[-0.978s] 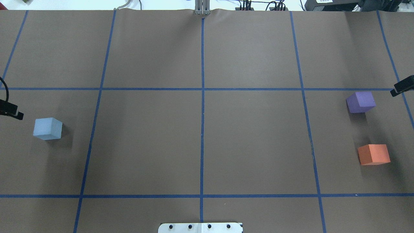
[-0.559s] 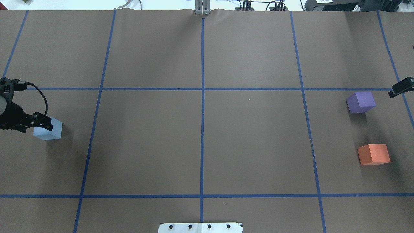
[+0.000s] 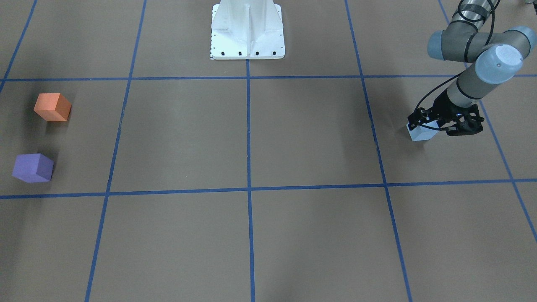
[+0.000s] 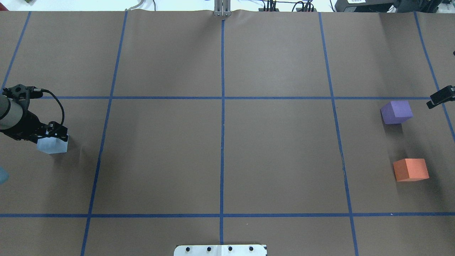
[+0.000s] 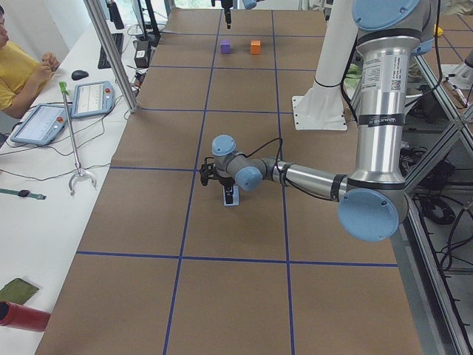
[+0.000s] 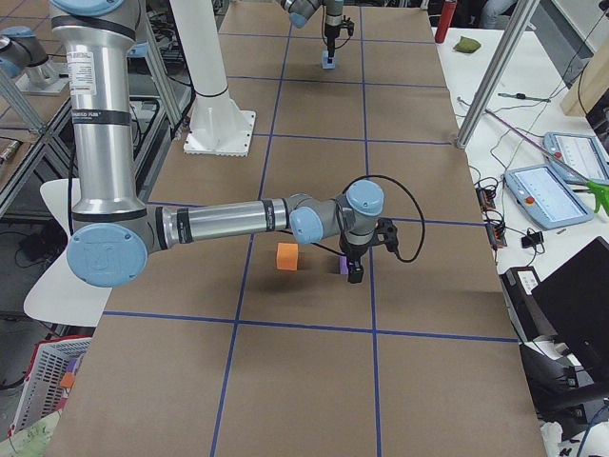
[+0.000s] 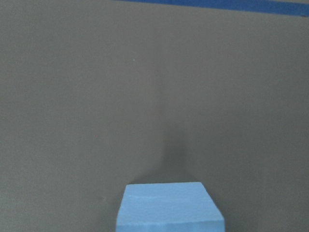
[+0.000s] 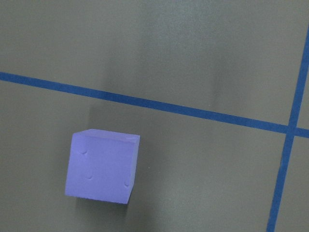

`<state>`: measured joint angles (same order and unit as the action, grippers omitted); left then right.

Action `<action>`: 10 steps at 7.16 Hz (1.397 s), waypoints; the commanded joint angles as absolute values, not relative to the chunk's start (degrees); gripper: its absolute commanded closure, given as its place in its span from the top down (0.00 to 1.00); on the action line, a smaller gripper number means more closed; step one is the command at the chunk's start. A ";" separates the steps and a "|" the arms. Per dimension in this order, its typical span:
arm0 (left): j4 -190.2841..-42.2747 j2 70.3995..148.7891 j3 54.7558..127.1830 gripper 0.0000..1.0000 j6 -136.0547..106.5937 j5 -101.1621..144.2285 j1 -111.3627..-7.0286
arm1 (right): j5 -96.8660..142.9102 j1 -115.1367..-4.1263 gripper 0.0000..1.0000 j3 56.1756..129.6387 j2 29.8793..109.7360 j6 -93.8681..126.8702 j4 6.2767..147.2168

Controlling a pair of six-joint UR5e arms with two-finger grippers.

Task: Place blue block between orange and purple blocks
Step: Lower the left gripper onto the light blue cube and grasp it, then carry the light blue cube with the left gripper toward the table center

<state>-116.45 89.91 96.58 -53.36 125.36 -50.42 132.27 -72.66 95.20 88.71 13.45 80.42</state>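
The left claw (image 4: 57,136) hangs right at the blue block (image 4: 51,146), its closure hidden, and should squeeze flat sides evenly.

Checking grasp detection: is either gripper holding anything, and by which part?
Cannot tell for the left gripper: it is at the blue block's top, closure hidden. The right gripper holds nothing.

on the bench (image 4: 220,160), the lone block (image 4: 52,146) sits at the robot's far left, under the left gripper (image 4: 54,134). well apart, at the far right, two blocks stand with a gap between them: the far block (image 4: 396,112) farther from the robot, the near block (image 4: 410,170) closer. the right gripper (image 4: 440,96) hangs just right of the far block.
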 commanded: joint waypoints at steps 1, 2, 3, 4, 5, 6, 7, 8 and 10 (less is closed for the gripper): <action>-116.63 89.83 95.98 0.72 -53.26 124.20 -49.57 | 132.28 -72.51 1.00 94.75 88.68 13.45 80.42; -116.54 90.09 96.67 0.12 -53.70 123.49 -49.66 | 132.28 -72.25 1.00 94.66 88.68 13.45 80.42; -115.93 91.39 98.16 0.00 -53.79 123.75 -49.66 | 132.36 -72.25 1.00 94.75 88.68 13.53 80.33; -110.10 94.36 102.00 0.00 -53.88 123.75 -49.66 | 132.36 -72.25 1.00 94.75 88.68 13.54 80.42; -101.16 101.36 105.52 0.00 -55.18 123.75 -49.48 | 132.45 -72.25 1.00 94.83 88.59 13.54 80.33; -93.24 110.65 105.38 0.00 -61.72 123.40 -44.87 | 132.54 -72.25 1.00 95.36 88.59 13.54 80.33; -86.90 118.57 104.68 0.00 -66.05 121.05 -37.69 | 132.54 -72.25 1.00 95.19 88.51 13.54 80.33; -85.53 125.18 102.59 0.00 -70.10 115.72 -33.35 | 132.54 -72.25 1.00 94.92 87.72 13.54 80.42; -86.22 141.48 86.51 0.00 -72.07 111.82 -28.66 | 132.54 -72.16 1.00 94.75 87.28 13.54 80.42</action>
<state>-86.41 130.18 96.87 -70.69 115.01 -31.60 132.54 -72.22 94.80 87.59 13.53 80.41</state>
